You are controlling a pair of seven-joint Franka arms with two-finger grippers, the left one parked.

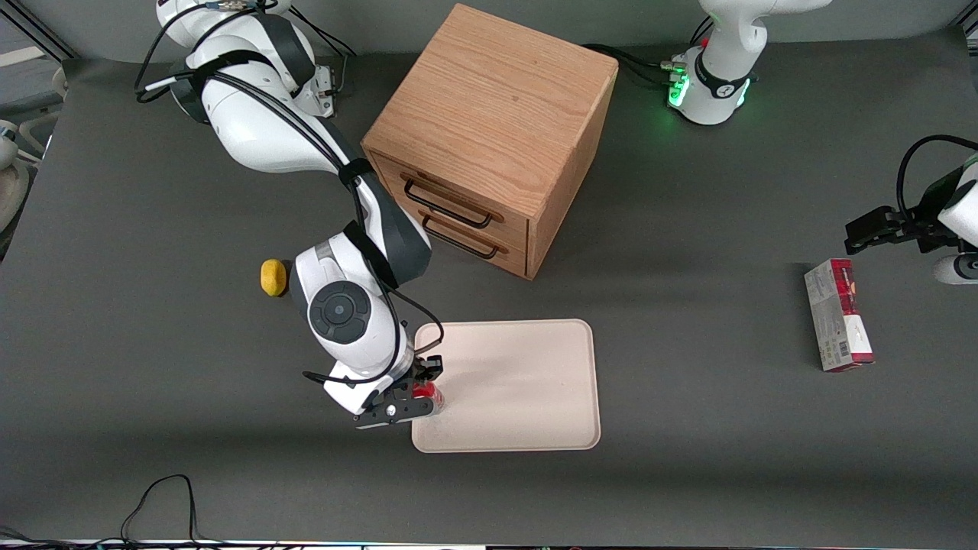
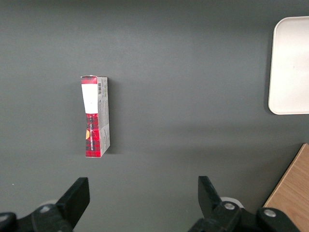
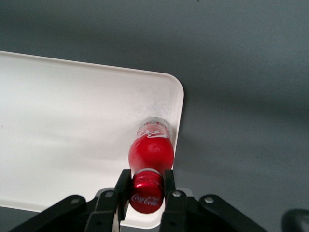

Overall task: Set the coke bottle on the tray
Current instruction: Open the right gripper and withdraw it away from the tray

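— What's the setting like from where you stand?

— A dark grey matte tabletop (image 1: pixel 688 428) with a few things spread over it. The large flat cream-white rectangular tray with rounded corners (image 1: pixel 527 382) lies nearer to the front camera than the two-drawer oak-coloured wooden cabinet (image 1: pixel 489 137).

— And the working arm's end effector?

— The black two-fingered end effector (image 3: pixel 147 188) hangs over the tray's edge toward the working arm's end of the tabletop, near the corner closest to the front camera. Its fingers (image 3: pixel 122 186) are drawn in narrow, clenched on the neck of the small coke bottle with a red cap, red body and clear base (image 3: pixel 150 153), one finger on each side just under the cap.

— Where is the bottle itself?

— Upright, its clear base over the tray's surface just inside the low rim. I cannot tell whether the base touches the tray or sits slightly above it.

— Any lettering?

— White Coca-Cola script on the red cap, and more white script around the body near the base, too curved to read fully.

— Anything else?

— A small yellow rounded object (image 1: pixel 273 276) beside the arm, and a red-and-grey rectangular carton (image 1: pixel 837 315) lying flat toward the parked arm's end, with a barcode on one end; its print is unreadable.
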